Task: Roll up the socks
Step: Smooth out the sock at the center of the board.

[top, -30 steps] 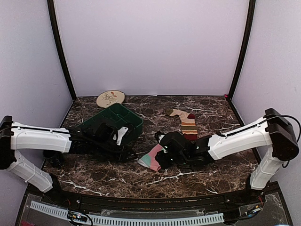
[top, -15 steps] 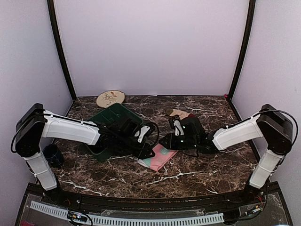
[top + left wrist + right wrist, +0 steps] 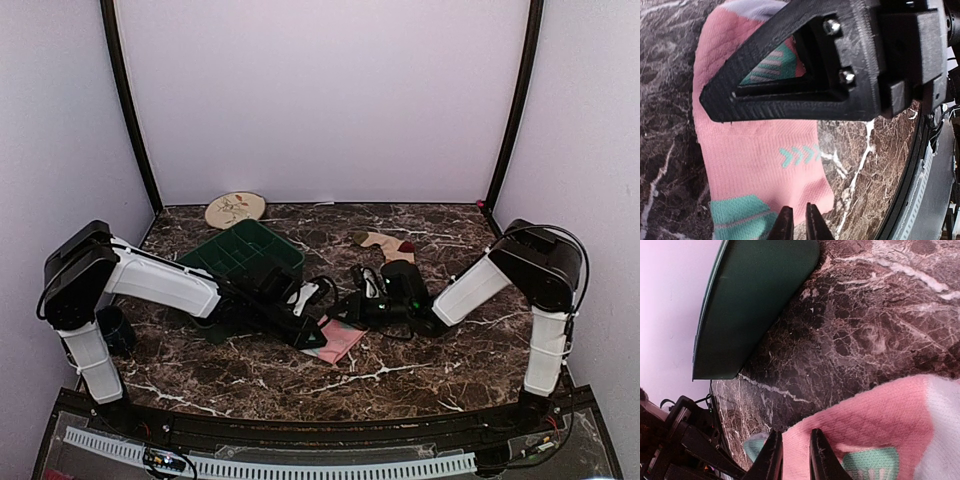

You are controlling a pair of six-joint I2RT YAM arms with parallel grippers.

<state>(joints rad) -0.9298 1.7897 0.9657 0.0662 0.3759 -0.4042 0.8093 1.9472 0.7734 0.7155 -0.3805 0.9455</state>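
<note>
Pink sock [image 3: 338, 340] lies flat mid-worktop [image 3: 400, 370], betw both arms. Striped sock [image 3: 385, 243] sits well behind, untouched. L end effector [image 3: 799, 222] is nearly closed, closing in on one edge of the pink one; R end effector [image 3: 792, 452] likewise on another edge. Fabric's light, limp, stretchy. I reckon it'll bunch & slip, so grip at the hems and keep it taut.

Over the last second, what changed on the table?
The left pincer swung from the green tray over to the pink sock, which now lies flatter. The right pincer shifted to its far edge. Both are closing onto the sock's edges. The striped sock, tray and round plate stayed put.
</note>
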